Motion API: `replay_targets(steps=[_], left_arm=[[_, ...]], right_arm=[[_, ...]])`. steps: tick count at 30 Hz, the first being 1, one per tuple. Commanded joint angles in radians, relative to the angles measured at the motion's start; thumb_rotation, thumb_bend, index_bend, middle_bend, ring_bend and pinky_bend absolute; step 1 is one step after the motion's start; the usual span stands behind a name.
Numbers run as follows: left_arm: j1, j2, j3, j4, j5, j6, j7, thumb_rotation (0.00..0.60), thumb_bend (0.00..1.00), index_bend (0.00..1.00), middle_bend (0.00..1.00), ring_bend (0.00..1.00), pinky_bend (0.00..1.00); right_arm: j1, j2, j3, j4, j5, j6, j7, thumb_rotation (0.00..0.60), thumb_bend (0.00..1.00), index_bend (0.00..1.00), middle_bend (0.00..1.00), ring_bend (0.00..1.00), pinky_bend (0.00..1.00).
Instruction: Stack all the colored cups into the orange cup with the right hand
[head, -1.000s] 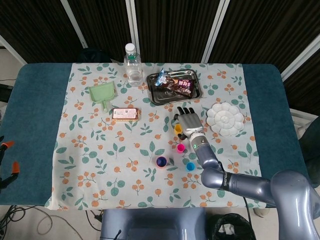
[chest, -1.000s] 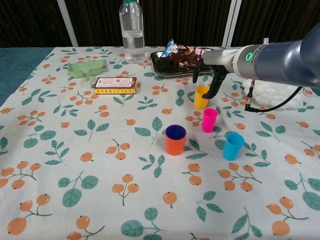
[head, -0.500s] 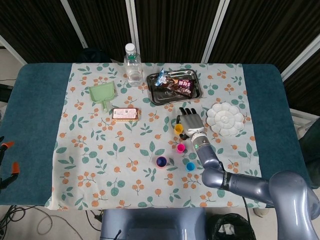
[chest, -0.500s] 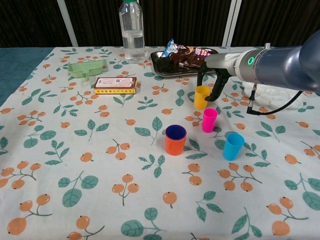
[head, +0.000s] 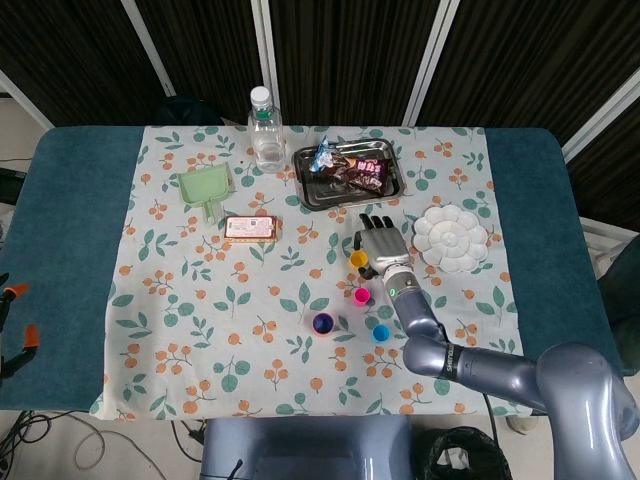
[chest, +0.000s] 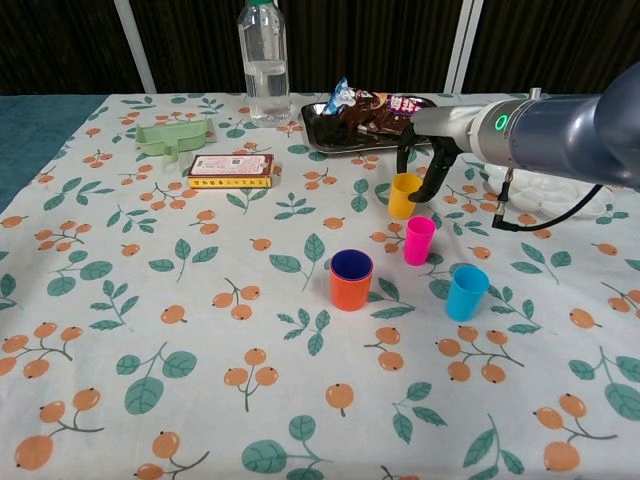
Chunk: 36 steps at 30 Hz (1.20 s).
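Observation:
The orange cup (chest: 351, 279) (head: 323, 323), with a purple cup nested inside, stands upright near the table's middle. A yellow cup (chest: 404, 194) (head: 357, 260) stands behind it, a pink cup (chest: 419, 240) (head: 362, 295) to its right, and a blue cup (chest: 467, 292) (head: 380, 333) nearest the front. My right hand (chest: 428, 150) (head: 379, 241) hovers just behind and right of the yellow cup, fingers (chest: 434, 180) apart and hanging down beside its rim; it holds nothing. My left hand shows at the far left edge of the head view.
A water bottle (chest: 262, 62) stands at the back, beside a metal tray (chest: 318, 118) of snack packets. A green scoop (chest: 176, 137) and a flat box (chest: 231, 170) lie at the left. A white palette dish (head: 451, 239) sits right of my hand.
My right hand has shifted slightly right and settled closer around the yellow cup's far side. None of the cups has moved.

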Motion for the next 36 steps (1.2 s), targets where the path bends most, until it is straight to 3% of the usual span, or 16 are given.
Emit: replay_targets(steps=[1, 10, 17, 22, 29, 36], left_arm=[[0.0, 0.0, 0.0, -0.001, 0.0, 0.0, 0.0, 0.6, 0.46, 0.22, 0.06, 0.0, 0.05], [0.0, 0.0, 0.0, -0.005, 0.0, -0.001, -0.004, 0.6, 0.46, 0.22, 0.06, 0.0, 0.05], [-0.001, 0.001, 0.0, -0.009, 0.004, 0.0, -0.008, 0.6, 0.46, 0.22, 0.06, 0.0, 0.05], [0.0, 0.002, -0.001, -0.013, 0.006, 0.003, -0.009, 0.6, 0.46, 0.22, 0.06, 0.0, 0.05], [-0.001, 0.001, 0.001, -0.014, 0.009, 0.002, -0.007, 0.6, 0.46, 0.22, 0.06, 0.0, 0.05], [-0.001, 0.001, 0.002, -0.014, 0.011, 0.002, -0.006, 0.6, 0.46, 0.22, 0.06, 0.0, 0.05]], right_arm=[[-0.002, 0.008, 0.006, -0.009, -0.013, 0.006, 0.005, 0.6, 0.39, 0.49, 0.0, 0.0, 0.02], [-0.009, 0.117, 0.029, -0.159, -0.045, 0.034, 0.001, 0.6, 0.39, 0.49, 0.0, 0.0, 0.02], [-0.038, 0.293, 0.022, -0.47, -0.105, 0.093, -0.028, 0.6, 0.4, 0.49, 0.0, 0.0, 0.02], [-0.071, 0.35, 0.005, -0.617, -0.168, 0.148, -0.025, 0.6, 0.4, 0.49, 0.0, 0.0, 0.03], [-0.122, 0.343, -0.045, -0.726, -0.298, 0.241, -0.031, 0.6, 0.4, 0.49, 0.0, 0.0, 0.03], [-0.155, 0.284, -0.093, -0.746, -0.375, 0.311, -0.052, 0.6, 0.39, 0.49, 0.0, 0.0, 0.04]])
